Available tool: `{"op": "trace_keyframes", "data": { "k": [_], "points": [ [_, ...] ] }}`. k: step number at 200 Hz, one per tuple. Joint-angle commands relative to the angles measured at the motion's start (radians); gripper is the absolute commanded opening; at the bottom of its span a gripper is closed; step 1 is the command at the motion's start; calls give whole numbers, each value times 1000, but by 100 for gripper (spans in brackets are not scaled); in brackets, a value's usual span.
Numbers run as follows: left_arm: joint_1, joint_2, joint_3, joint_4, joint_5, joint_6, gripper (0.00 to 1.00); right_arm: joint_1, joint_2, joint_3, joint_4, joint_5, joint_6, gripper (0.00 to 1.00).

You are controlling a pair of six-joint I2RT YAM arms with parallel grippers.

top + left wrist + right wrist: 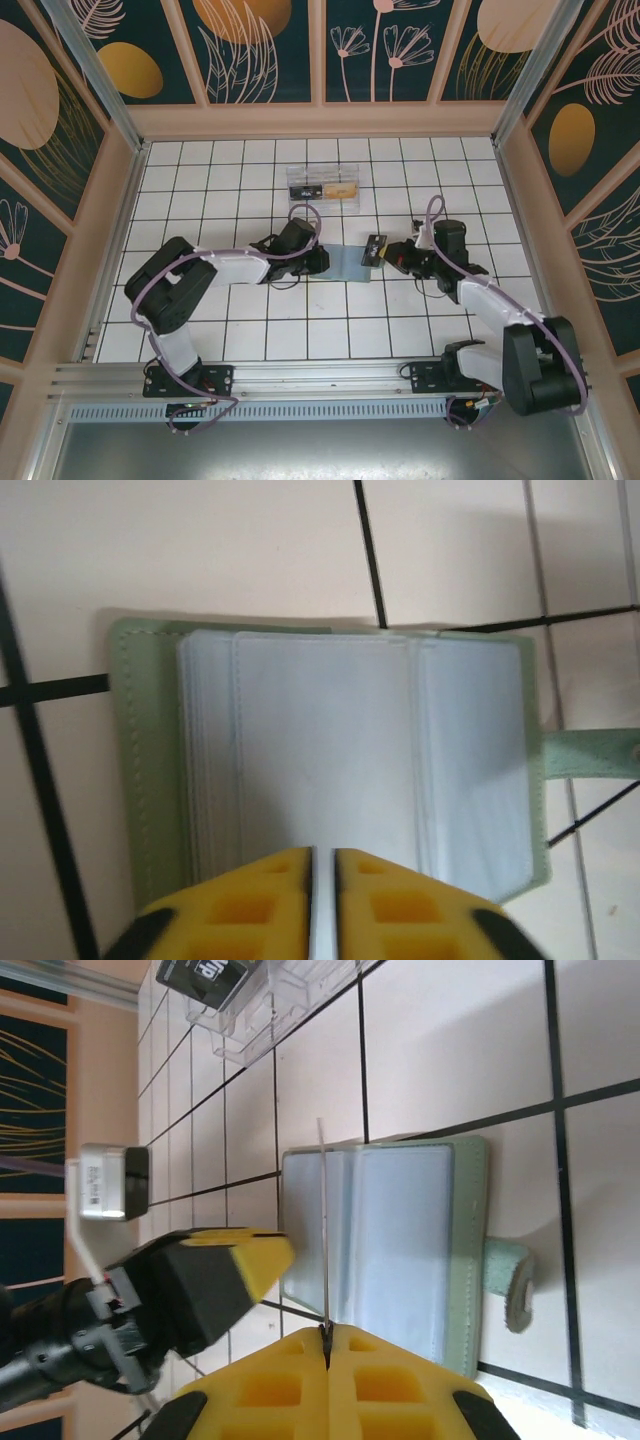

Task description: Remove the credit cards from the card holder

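Observation:
The green card holder (350, 264) lies open on the tiles, its clear sleeves (330, 750) facing up and its strap (506, 1278) stretched to one side. My right gripper (327, 1328) is shut on a credit card (323, 1220), which stands edge-on above the holder (465, 1250). From above, that dark card (375, 247) sits at the tip of the right gripper (392, 254). My left gripper (322, 852) hovers over the sleeves at the holder's other edge. Its jaws are a narrow slit apart, with only pale plastic showing between them. The top view shows the left gripper (318, 260) there too.
A clear plastic box (323, 185) holding a black card and an orange one stands behind the holder, also seen as the box (255, 1005). Wooden walls enclose the tiled table (250, 330) on three sides. Both arm bases sit at the near edge.

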Motion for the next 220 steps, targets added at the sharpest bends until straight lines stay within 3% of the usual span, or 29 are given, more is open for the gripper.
{"op": "trace_keyframes", "data": {
  "k": [1,29,51,61,71,137,183,220],
  "points": [
    [0,-154,-27,2,-98,-25,39,20,-57,85,-155,97,-89,0],
    [0,-336,-84,-18,-228,-55,56,95,-39,213,-231,203,-142,0],
    [0,-478,-128,-65,-328,-72,81,196,38,358,-300,330,-225,0],
    [1,-539,-144,-97,-374,-74,85,243,89,438,-336,391,-272,0],
    [2,-598,-159,-137,-426,-83,98,277,137,510,-354,432,-323,0],
    [3,-1001,-320,-258,-604,-114,98,415,443,882,-418,626,-728,0],
    [3,-1146,-364,-355,-633,-109,98,516,711,1203,-657,801,-1050,0],
    [3,-1205,-376,-389,-628,-110,99,574,832,1304,-667,939,-1260,0]
  ]
}}
